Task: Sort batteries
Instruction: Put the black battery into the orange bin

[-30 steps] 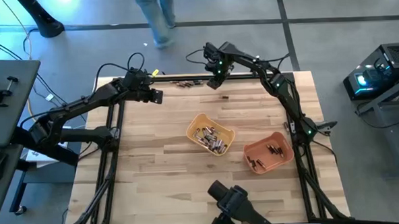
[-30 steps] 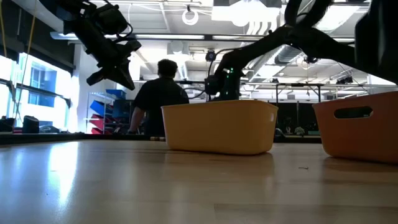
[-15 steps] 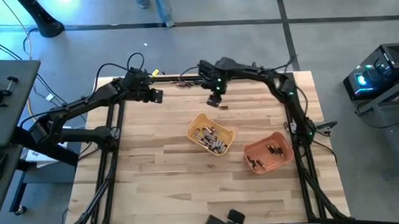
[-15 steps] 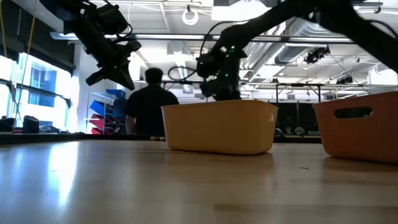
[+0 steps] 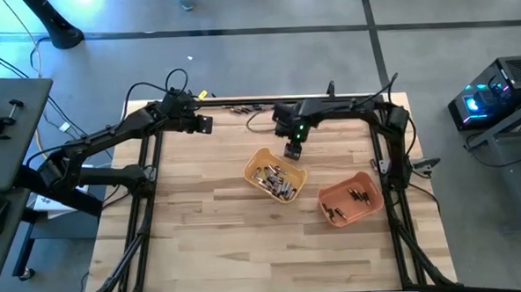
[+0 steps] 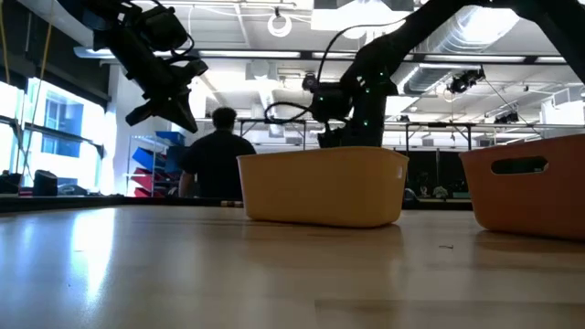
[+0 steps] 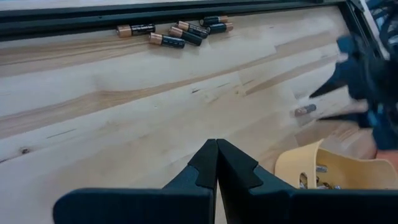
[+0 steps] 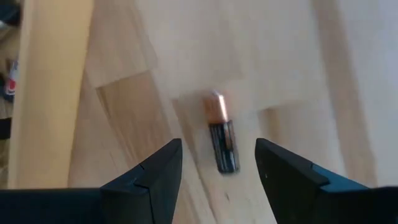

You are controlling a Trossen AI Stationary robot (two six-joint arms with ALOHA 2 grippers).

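Right, the batt. in play is a single copper-and-black battery (image 8: pixel 221 140) lying loose on the bare wooden table (image 5: pixel 202 210), just beside the yellow tray (image 5: pixel 254 161) on its far side. The right gripper (image 8: pixel 217 168) hangs directly over it with its fingers spread partway and nothing between them; seen from that wrist, the cell sits in the gap, lengthwise, roughly centred. From above, the same gripper shows near the tray's far rim, pointing down.

Other batteries: a heap of silvery-grey cells in the yellow tray, a few darker ones (image 5: pixel 361 195) in the orange tray (image 5: pixel 333 196) (that's the coppery lot, by the look of it), and a small cluster (image 7: pixel 180 32) unsorted along the table's far edge.

The left gripper (image 7: pixel 216 155) is off to the far-left part of the table, held up in the air, fingers pressed together, holding nothing. It's just waiting. A person stands in the room beyond the table, back turned.

Step in hand, I'd say: pick up this one cell. To do it well, come straight down so the fingertips land on either side of the body, mid-length, not on the copper end, since a round cell will roll or squirt out if pinched off-centre. Touch the wood gently, close slowly, lift clear before swinging over. Mind the yellow tray wall, which is v. close on one side. Probably it belongs in the orange tray.
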